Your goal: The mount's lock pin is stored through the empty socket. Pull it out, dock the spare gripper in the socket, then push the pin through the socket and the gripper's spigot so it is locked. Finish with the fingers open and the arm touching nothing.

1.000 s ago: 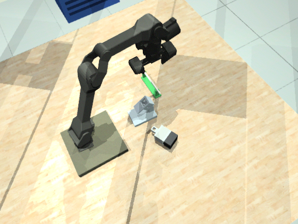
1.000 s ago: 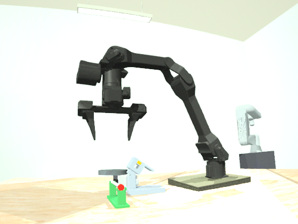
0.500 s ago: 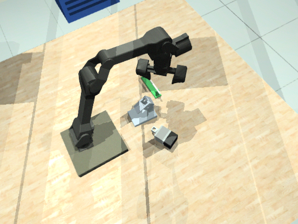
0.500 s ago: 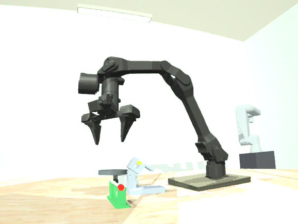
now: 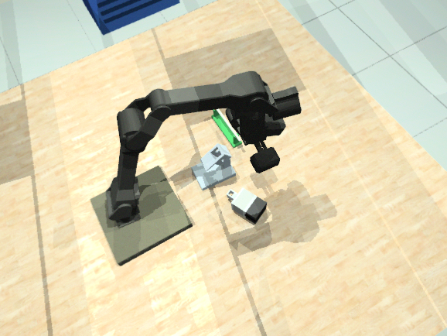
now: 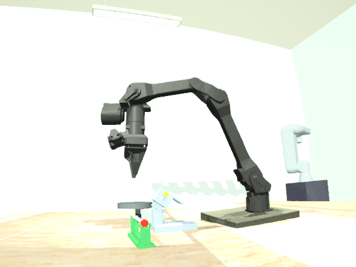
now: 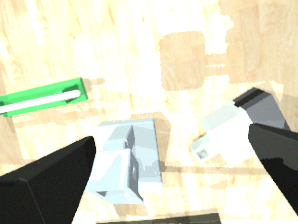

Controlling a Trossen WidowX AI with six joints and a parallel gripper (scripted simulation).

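The white lock pin (image 5: pixel 224 121) (image 7: pixel 40 101) (image 6: pixel 143 222) with its red head lies in a green cradle (image 5: pixel 231 135) (image 6: pixel 140 235) (image 7: pixel 75 86) on the floor. The light blue-grey mount (image 5: pixel 214 167) (image 6: pixel 161 204) (image 7: pixel 127 160) stands beside it, and its tilted socket looks empty. The spare gripper (image 5: pixel 249 205) (image 7: pixel 235 132), a white and dark grey block, lies on its side near the mount with its small spigot (image 5: pixel 231 194) (image 7: pixel 202 150) towards it. My gripper (image 5: pixel 256 149) (image 6: pixel 133 175) (image 7: pixel 171 137) is open and empty. It hangs well above the floor, between the mount and the spare gripper.
The arm's dark base plate (image 5: pixel 155 232) (image 6: pixel 277 213) lies on the wooden floor. A blue crate (image 5: pixel 127 12) stands at the far edge. A white machine (image 6: pixel 294 147) on a dark pedestal (image 6: pixel 308 191) stands far off behind the base.
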